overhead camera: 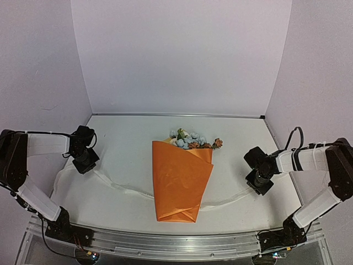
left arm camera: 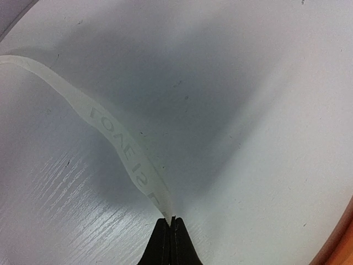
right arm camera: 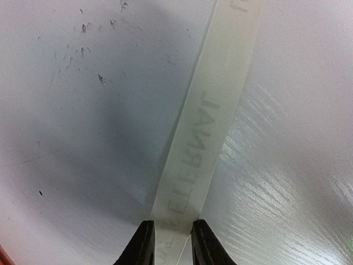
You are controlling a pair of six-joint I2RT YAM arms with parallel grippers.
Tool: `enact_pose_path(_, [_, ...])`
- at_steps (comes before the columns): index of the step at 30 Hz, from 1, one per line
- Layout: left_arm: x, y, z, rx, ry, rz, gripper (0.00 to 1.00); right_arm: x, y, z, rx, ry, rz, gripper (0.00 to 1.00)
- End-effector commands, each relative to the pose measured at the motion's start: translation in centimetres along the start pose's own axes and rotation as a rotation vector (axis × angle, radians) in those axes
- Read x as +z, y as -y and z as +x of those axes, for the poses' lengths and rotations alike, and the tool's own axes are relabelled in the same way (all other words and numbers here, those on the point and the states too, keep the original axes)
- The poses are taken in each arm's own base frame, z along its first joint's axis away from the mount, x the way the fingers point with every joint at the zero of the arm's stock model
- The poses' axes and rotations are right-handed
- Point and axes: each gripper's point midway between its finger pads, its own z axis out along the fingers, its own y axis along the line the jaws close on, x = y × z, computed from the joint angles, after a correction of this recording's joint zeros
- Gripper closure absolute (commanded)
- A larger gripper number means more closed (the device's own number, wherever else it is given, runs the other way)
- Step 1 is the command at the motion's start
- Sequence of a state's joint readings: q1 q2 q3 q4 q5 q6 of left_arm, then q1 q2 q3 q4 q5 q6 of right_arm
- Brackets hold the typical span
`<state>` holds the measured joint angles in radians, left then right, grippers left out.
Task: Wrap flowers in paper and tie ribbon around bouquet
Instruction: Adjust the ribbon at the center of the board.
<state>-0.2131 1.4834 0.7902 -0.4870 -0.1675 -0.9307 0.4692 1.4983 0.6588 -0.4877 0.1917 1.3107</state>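
Top external view showed the bouquet (overhead camera: 182,182) of blue, cream and orange-pink flowers in a bright orange paper cone lying mid-way across the white table (overhead camera: 127,143). A long cream-white printed ribbon (overhead camera: 124,189) emerged from both sides of it. At the left, the left gripper (overhead camera: 85,164) held the ribbon in fully closed jaws. The right gripper (overhead camera: 259,185) had its jaws narrowly apart, with the ribbon running flat between them.
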Motion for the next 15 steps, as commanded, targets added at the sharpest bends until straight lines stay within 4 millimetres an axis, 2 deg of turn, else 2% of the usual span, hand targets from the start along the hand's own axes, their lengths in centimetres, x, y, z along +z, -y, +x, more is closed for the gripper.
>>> enact_pose_path(1, [-1.0, 1.0, -0.9, 0.008, 0.034, 0.058, 1.00, 2.6, 3.1, 3.7, -0.029, -0.178, 0.134, 0.83])
enact_pose_path(4, [-1.1, 1.2, -1.0, 0.009, 0.038, 0.066, 1.00, 2.7, 2.7, 3.7, -0.045, -0.194, 0.146, 0.98])
enact_pose_path(5, [-1.2, 1.3, -1.0, 0.008, 0.038, 0.068, 1.00, 2.6, 2.6, 3.6, -0.049, -0.193, 0.150, 1.00])
enact_pose_path(8, [-1.4, 1.5, -1.2, 0.009, 0.043, 0.076, 1.00, 2.2, 1.9, 2.8, -0.050, -0.176, 0.131, 1.00])
enact_pose_path(15, [-1.4, 2.5, -1.8, 0.034, 0.054, 0.099, 1.00, 0.5, 0.8, -0.4, -0.040, -0.121, 0.079, 1.00])
